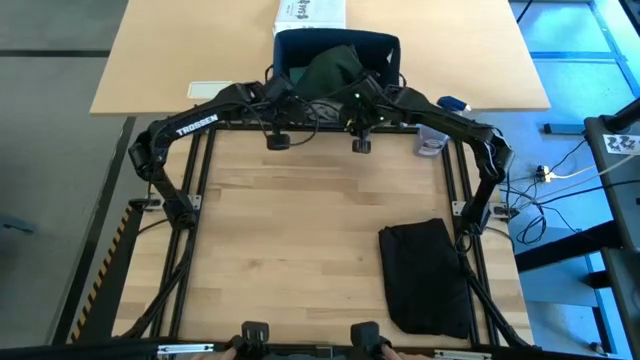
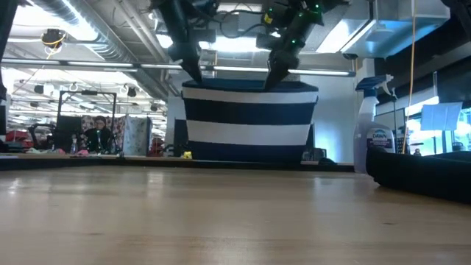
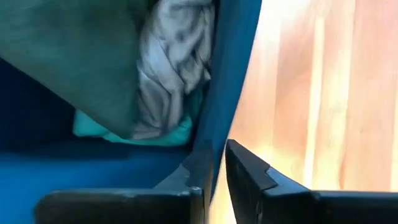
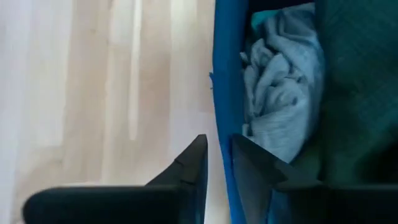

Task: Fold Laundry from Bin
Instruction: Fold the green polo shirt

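**A:** The bin (image 1: pixel 385 48), seen from above: where does it sit, and how does it lie?

**B:** At the far edge of the table, mouth up, its long side running across the table. A dark green garment (image 1: pixel 333 68) is heaped in it. A white printed box (image 1: pixel 311 13) stands just behind. A folded black garment (image 1: pixel 428 275) lies flat near the right front, long axis running front to back. The left gripper (image 1: pixel 283 97) and right gripper (image 1: pixel 362 103) both reach to the bin's near wall.

**A:** And from table height?

**B:** The bin (image 2: pixel 250 121) stands upright, stripes level. Both arms come down onto its top rim. A spray bottle (image 2: pixel 373 131) is to its right.

**A:** The left wrist view?

**B:** The left gripper (image 3: pixel 214 171) straddles the bin wall (image 3: pixel 233 68), one finger on each side with a narrow gap; the cloth wall passes between them. Light grey cloth (image 3: pixel 171 62) and teal cloth (image 3: pixel 158 134) lie inside.

**A:** Right wrist?

**B:** The right gripper (image 4: pixel 217 158) likewise straddles the wall (image 4: pixel 230 74), slightly parted. Whether either actually pinches it, I cannot tell.
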Controlling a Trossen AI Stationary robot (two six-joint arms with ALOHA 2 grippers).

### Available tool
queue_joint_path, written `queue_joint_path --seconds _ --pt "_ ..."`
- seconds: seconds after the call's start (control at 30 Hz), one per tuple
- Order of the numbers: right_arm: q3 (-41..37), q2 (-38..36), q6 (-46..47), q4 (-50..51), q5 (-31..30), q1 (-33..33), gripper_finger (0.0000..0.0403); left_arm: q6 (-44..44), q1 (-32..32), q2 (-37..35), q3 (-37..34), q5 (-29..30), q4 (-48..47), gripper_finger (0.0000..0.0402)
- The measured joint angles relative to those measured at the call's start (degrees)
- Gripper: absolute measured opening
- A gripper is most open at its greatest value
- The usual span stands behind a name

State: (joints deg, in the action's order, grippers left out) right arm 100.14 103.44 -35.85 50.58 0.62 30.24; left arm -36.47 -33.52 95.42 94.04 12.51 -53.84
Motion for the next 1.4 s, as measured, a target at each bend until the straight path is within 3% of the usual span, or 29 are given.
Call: queue_joint_path --seconds 0.1,0.27,0.43,0.7,0.9,1.03,1.17,1.4 --pt "0.02 0.01 -0.32 0.01 -2.31 -0.38 0.0055 -1.21 -0.07 -0.78 0.0 -0.04 0.12 0.0009" --pt "0.02 0.02 -0.44 0.38 -2.6 -0.3 0.0009 -1.38 -0.01 -1.14 0.0 -0.23 -0.83 0.0001" --pt "0.21 0.05 -0.52 0.01 -4.2 -0.31 0.0013 -1.35 -0.02 -1.42 0.0 -0.24 0.87 0.0009" --pt "5.82 0.28 -0.44 0.64 -5.53 -0.04 0.0007 -3.09 0.85 -3.51 0.06 -9.71 1.61 0.0073" --pt "6.86 0.35 -0.39 0.88 -4.23 -0.17 0.0005 -3.17 -0.45 -0.68 0.04 -3.01 5.13 0.0139" --pt "6.93 0.35 -0.23 1.45 -4.13 -0.17 0.0003 -2.98 -2.49 0.02 0.04 -3.32 9.19 0.017" --pt "6.97 0.35 0.08 1.66 -4.17 -0.17 0.0004 -3.1 -3.11 0.02 0.04 -4.01 10.42 0.0186" --pt "6.97 0.35 0.15 2.02 -4.0 -0.26 0.0003 -3.72 -2.19 0.0 0.04 0.49 11.67 0.0193"
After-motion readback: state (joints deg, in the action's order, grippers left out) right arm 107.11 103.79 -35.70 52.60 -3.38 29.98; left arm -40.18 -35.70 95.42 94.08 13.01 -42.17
